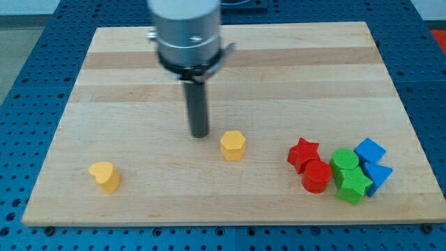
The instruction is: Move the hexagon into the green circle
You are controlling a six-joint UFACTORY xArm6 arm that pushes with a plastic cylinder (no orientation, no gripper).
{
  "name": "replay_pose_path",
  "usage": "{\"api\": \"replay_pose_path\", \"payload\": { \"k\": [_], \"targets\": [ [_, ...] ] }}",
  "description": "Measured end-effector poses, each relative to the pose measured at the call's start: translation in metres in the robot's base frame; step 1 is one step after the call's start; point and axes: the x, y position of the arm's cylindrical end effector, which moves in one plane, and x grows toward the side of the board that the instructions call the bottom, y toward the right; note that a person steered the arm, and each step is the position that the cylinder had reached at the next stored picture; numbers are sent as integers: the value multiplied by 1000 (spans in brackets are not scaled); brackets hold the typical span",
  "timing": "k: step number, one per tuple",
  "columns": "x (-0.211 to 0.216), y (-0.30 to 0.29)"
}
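Seen from the view's left to right on the wooden counter (pixel 139 63): a yellow heart-shaped block (pixel 105 176), my tip (pixel 200 134) just left of the yellow hexagon (pixel 233 145) and not quite touching, then well apart a cluster of red star (pixel 303 153), red cylinder (pixel 317 176), green circle (pixel 344 160), green star (pixel 352 185) and two blue blocks (pixel 372 162). No hand fitted, so nothing held. Judged as the approach step; called next for a steady push rightward and slightly upward, skirting the red pieces.
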Motion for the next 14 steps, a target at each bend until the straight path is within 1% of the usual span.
{"api": "replay_pose_path", "payload": {
  "k": [1, 2, 3, 4, 5, 6, 7, 8, 9, 10, 11, 12, 13, 14],
  "targets": [
    [15, -17],
    [43, 13],
    [52, 57],
    [33, 110],
    [10, 145],
    [7, 140],
    [9, 102],
    [-14, 83],
    [-46, 94],
    [-32, 133],
    [-3, 170],
    [2, 170],
    [-14, 141],
    [-45, 141]
  ]
}}
